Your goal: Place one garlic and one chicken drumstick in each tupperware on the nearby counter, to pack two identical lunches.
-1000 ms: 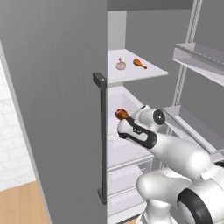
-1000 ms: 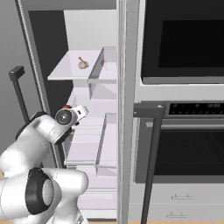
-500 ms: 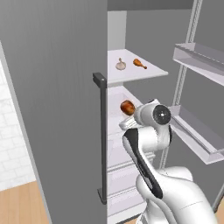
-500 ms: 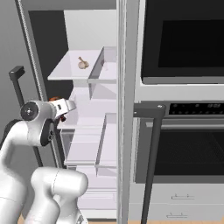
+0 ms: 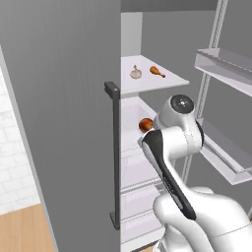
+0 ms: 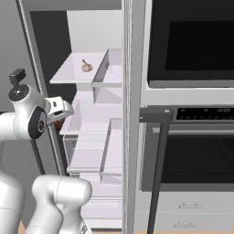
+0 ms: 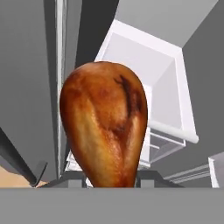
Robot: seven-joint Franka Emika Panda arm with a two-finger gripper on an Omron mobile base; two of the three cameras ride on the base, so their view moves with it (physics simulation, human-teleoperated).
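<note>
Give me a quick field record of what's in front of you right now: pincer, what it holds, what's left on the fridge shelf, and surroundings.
pincer: shut on a chicken drumstick, fat end toward the hand camera
held drumstick from the base: seen beside the wrist
fridge shelf: one garlic and a second drumstick, lying apart
fridge door: open, dark handle
oven: right of the fridge, closed
</note>
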